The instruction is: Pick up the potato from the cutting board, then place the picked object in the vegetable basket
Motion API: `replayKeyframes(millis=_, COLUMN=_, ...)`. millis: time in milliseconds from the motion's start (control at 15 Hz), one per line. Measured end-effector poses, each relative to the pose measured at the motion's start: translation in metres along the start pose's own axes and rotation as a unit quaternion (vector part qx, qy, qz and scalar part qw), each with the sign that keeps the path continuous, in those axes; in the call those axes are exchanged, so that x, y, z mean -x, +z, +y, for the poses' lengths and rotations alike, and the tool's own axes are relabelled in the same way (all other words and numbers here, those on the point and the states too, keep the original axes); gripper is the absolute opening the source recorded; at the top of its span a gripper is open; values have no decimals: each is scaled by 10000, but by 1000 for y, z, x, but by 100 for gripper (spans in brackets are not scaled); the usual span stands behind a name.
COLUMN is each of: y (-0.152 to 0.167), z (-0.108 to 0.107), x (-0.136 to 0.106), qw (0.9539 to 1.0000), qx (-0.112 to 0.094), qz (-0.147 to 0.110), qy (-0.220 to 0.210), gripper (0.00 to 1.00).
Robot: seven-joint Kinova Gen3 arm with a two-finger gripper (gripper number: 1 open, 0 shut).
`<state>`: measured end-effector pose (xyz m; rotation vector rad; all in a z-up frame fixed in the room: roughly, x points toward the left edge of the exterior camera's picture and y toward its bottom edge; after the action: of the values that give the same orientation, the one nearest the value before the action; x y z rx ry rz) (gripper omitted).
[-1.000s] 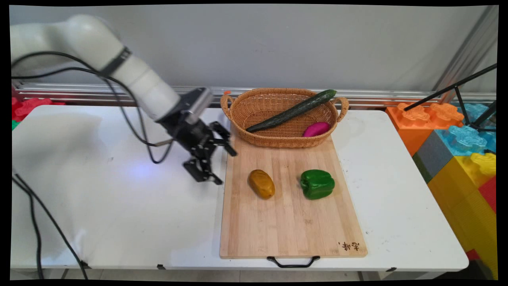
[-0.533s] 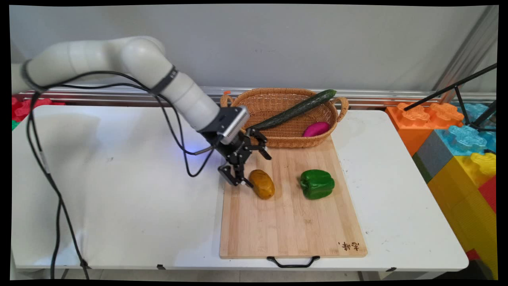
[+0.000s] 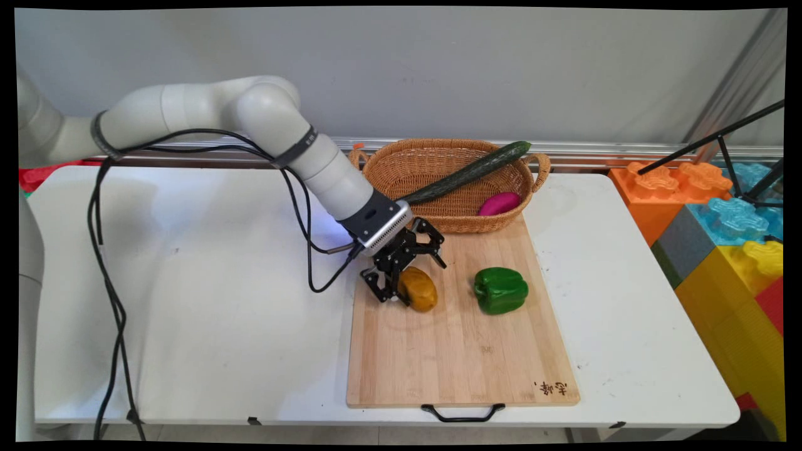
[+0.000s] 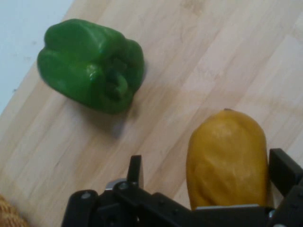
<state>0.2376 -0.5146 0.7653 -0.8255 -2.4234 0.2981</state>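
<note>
End effector [image 3: 418,280] straddles the yellow potato [image 3: 418,289], fingers spread.

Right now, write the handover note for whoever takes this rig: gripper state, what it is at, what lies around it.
Gripper: open, fingers straddling the yellow-brown potato, not closed on it.
Potato lies on the wooden cutting board, left of the green bell pepper, which sits apart from it.
Wicker basket at the board's far end holds a cucumber, leaning over the rim, and a magenta vegetable.
Nothing is lifted.
</note>
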Motion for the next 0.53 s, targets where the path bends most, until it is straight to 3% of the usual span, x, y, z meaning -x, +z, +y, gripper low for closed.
replayKeyframes(millis=200, y=6, z=-3, x=-2, qw=9998, qx=90, qz=-4, qy=155, gripper=100)
replayKeyframes(millis=267, y=6, z=-3, x=-3, qw=9998, qx=117, qz=3, qy=163, gripper=0)
replayKeyframes(millis=533, y=1, z=-4, x=-8, qw=9998, qx=186, qz=46, qy=14, gripper=0)
